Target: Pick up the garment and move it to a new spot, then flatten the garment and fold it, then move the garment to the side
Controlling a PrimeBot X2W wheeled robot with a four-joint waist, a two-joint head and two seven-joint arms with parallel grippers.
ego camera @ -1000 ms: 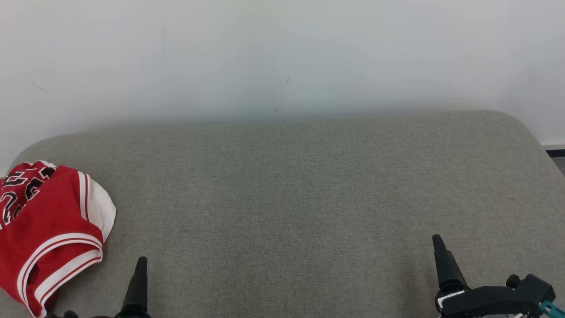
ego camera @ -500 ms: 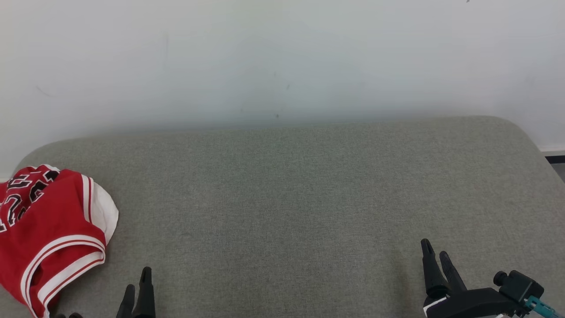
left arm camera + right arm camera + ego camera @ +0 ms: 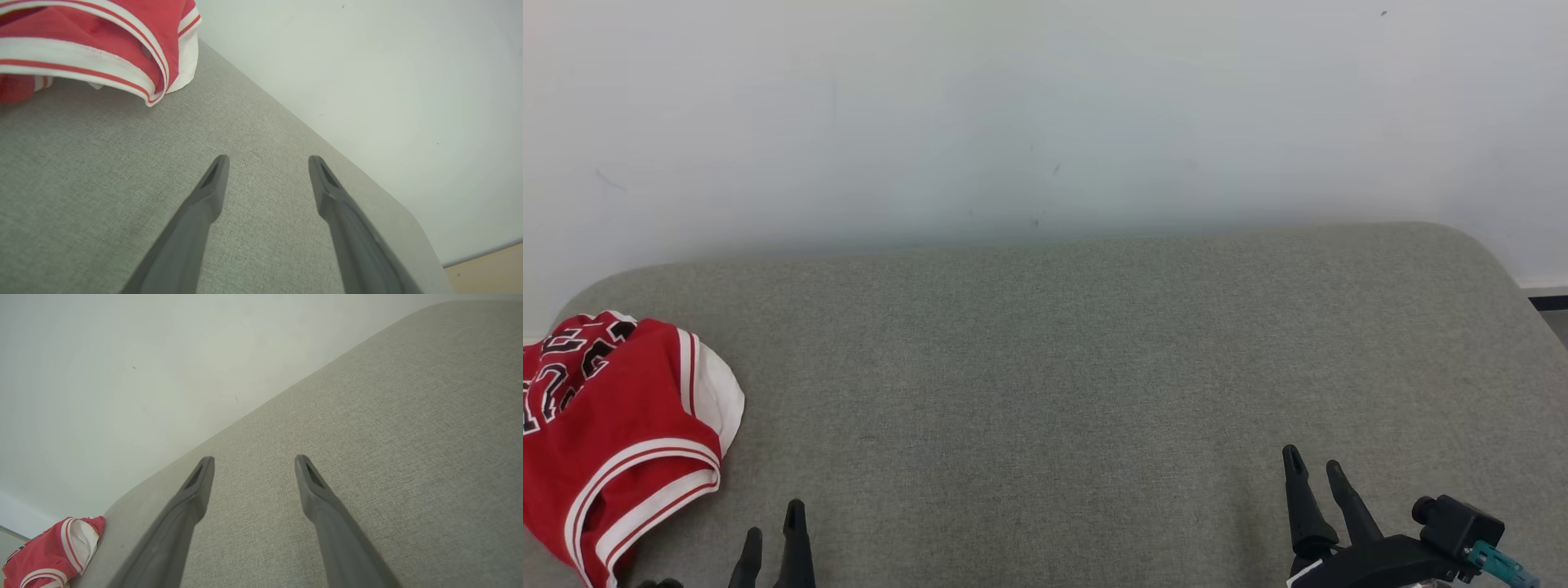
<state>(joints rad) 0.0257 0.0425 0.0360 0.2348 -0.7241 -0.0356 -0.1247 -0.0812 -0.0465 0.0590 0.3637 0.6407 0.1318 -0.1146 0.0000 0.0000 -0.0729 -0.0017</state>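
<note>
Garment (image 3: 613, 433) lay crumpled at 9 o'clock on the cushion (image 3: 1045, 367), near the left end effector (image 3: 773, 523). Both it and the right end effector (image 3: 1312, 459) stood spread, empty. Fabric judged light, limp; pinch the white-trimmed edge.

Red garment (image 3: 613, 433) bunched, perhaps folded, at left; grey cushion (image 3: 1045, 367) beneath.

We see bright, soft, even light and a faint shadow beneath the crumpled red-and-white jersey (image 3: 94, 38).
</note>
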